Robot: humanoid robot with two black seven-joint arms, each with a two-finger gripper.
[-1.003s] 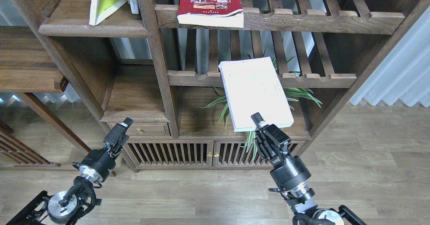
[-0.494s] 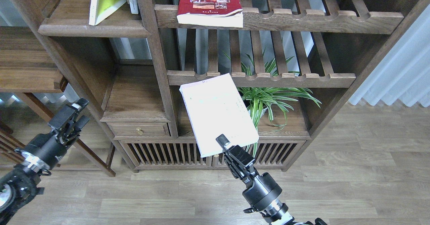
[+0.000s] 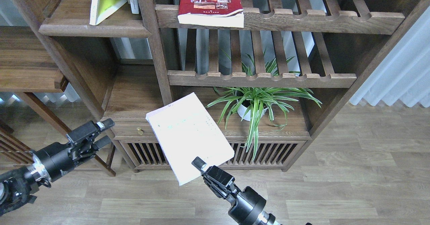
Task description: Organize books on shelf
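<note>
The right hand [image 3: 201, 166] is clamping the pale book [image 3: 188, 136], which is fanning up-left of it; the left hand [image 3: 100, 132] is hanging apart-fingered.

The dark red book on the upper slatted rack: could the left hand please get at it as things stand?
Probably not directly: the left hand sits low and far left, open and empty, with the cabinet's upright post between it and the dark red book.

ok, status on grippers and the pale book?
Right gripper shut on pale book, held in front of cabinet. Left gripper open, empty. Spider plant beside book.
</note>
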